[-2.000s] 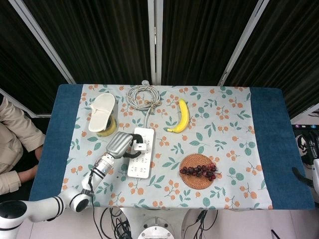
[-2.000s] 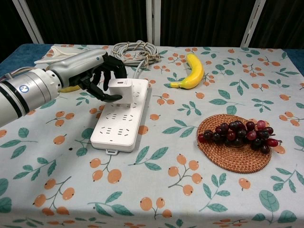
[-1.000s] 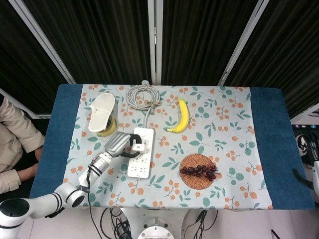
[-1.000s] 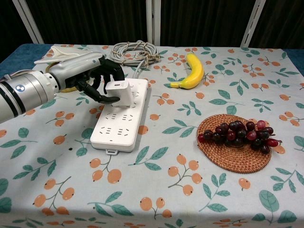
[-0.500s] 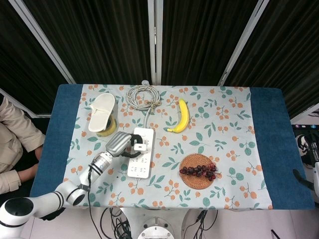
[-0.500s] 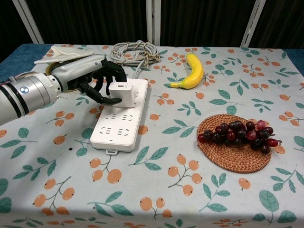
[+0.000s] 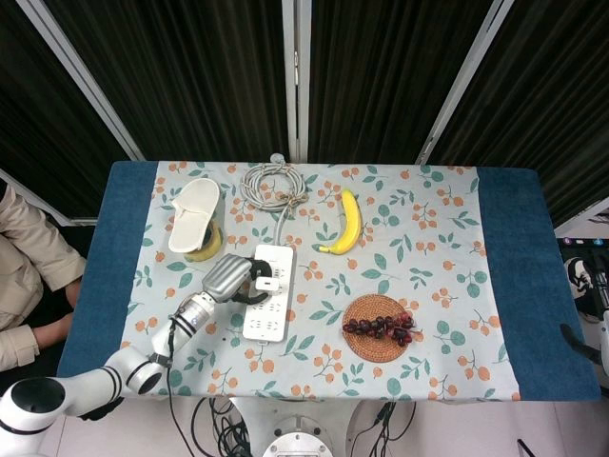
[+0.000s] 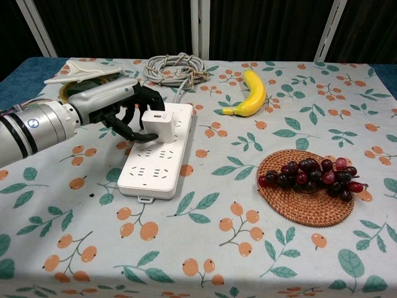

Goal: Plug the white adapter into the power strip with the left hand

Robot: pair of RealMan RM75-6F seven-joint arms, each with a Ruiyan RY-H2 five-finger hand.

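White adapter [image 8: 157, 126] in left hand [image 8: 121, 105], upright on power strip [image 8: 156, 160]

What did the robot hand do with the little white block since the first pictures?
The left robot hand lowered the white adapter onto the power strip, where it now stands upright near the cord end. Fingers are still around it. The strip, banana and grapes stayed put.

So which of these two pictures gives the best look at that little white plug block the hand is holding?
The chest view. There the white adapter is large and seen from the side, standing upright on the power strip with the left hand gripping it. The head view looks straight down, so the adapter is only a tiny white patch beside the fingers.
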